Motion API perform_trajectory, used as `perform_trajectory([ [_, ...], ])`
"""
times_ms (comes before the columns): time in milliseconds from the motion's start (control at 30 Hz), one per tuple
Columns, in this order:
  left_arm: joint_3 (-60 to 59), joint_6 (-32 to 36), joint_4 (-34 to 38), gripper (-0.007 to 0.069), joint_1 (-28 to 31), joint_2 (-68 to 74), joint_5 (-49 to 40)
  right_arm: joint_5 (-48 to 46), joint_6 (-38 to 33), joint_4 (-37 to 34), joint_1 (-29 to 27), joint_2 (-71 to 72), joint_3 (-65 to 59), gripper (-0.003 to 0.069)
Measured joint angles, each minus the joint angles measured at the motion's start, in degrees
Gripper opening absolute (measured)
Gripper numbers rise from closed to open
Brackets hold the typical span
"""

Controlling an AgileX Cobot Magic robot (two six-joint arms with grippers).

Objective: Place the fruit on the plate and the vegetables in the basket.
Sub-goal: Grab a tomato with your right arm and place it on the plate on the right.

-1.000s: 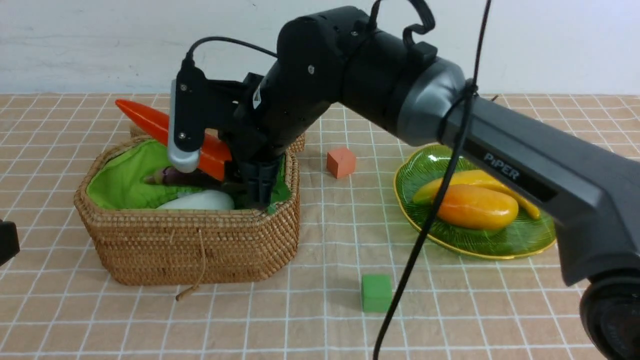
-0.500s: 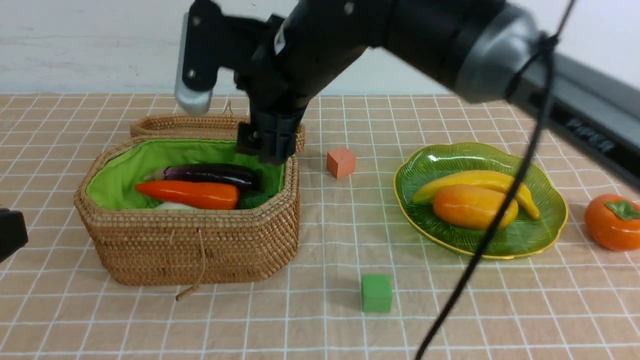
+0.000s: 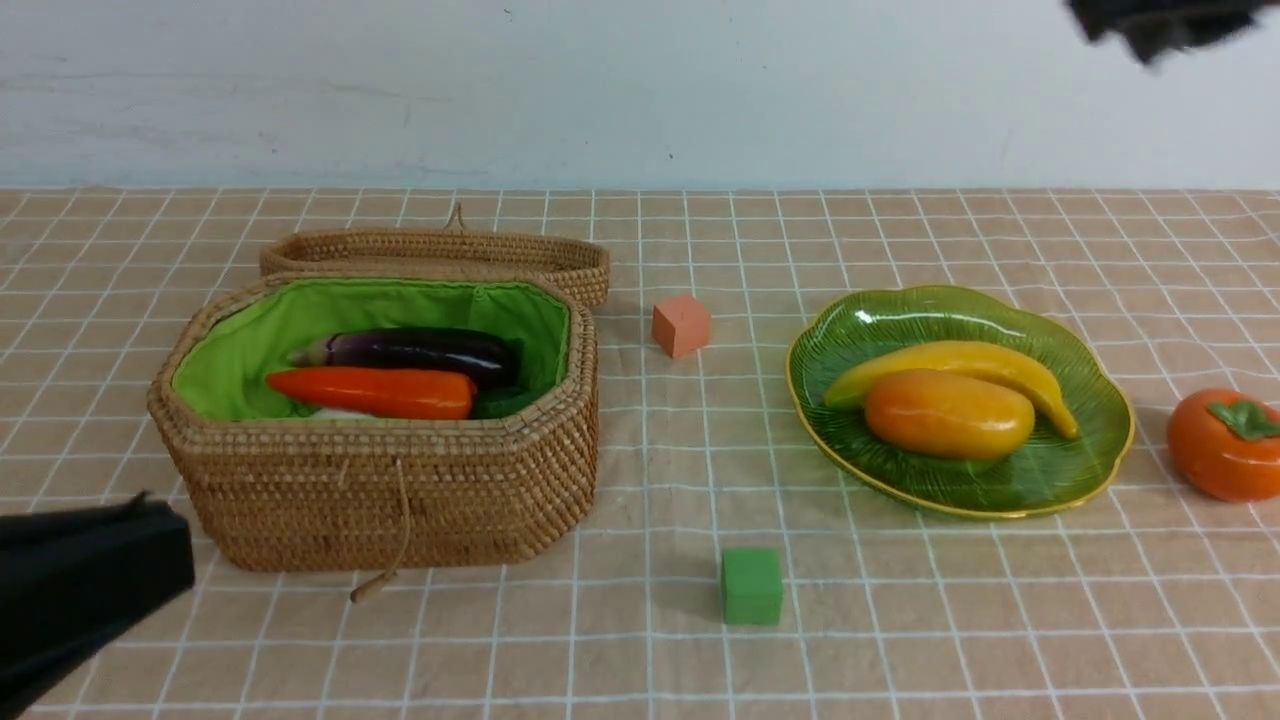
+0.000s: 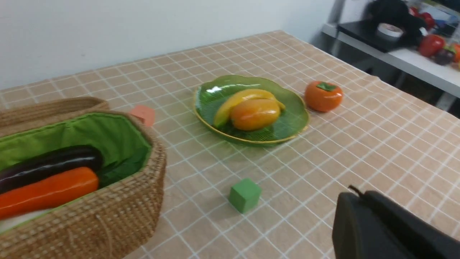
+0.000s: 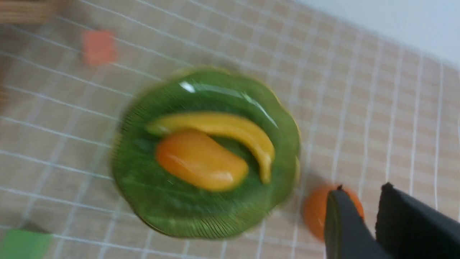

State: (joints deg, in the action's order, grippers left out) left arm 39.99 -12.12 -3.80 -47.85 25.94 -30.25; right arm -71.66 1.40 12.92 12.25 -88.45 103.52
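While the persimmon lies below the right jaws, they are parted (empty); the left jaws are clenched.

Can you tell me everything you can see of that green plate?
The plate is a wide, glossy green dish with ribbed lines like a leaf, a wavy outline and a thin yellow rim. It looks glazed or glassy; I can't tell which. It sits upright on the table, between the basket and the persimmon. The banana and mango rest on it.
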Motion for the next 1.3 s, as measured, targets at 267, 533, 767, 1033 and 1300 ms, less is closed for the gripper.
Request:
perform_trajectory([
  [267, 0.0, 8.5, 5.9, -0.0013, 0.0, 0.0, -0.2, 8.3, 0.4, -16.8, -23.7, -5.8, -20.2, 0.0468],
  [533, 0.0, 9.0, 6.2, -0.0013, 0.0, 0.0, -1.7, 16.4, 0.2, -25.5, -33.0, -15.6, -21.4, 0.0678],
  [767, 0.0, 9.0, 6.3, -0.0013, 0.0, 0.0, -3.7, 20.9, -6.8, -40.1, -39.4, -21.8, -21.5, 0.0645],
  [1033, 0.0, 9.0, 6.3, -0.0013, 0.0, 0.0, -3.3, 21.9, -15.9, -52.6, -40.7, -27.3, -21.5, 0.0629],
  [1300, 0.0, 9.0, 6.5, -0.0013, 0.0, 0.0, -3.3, 22.5, -19.7, -56.5, -40.7, -27.8, -21.5, 0.0608],
])
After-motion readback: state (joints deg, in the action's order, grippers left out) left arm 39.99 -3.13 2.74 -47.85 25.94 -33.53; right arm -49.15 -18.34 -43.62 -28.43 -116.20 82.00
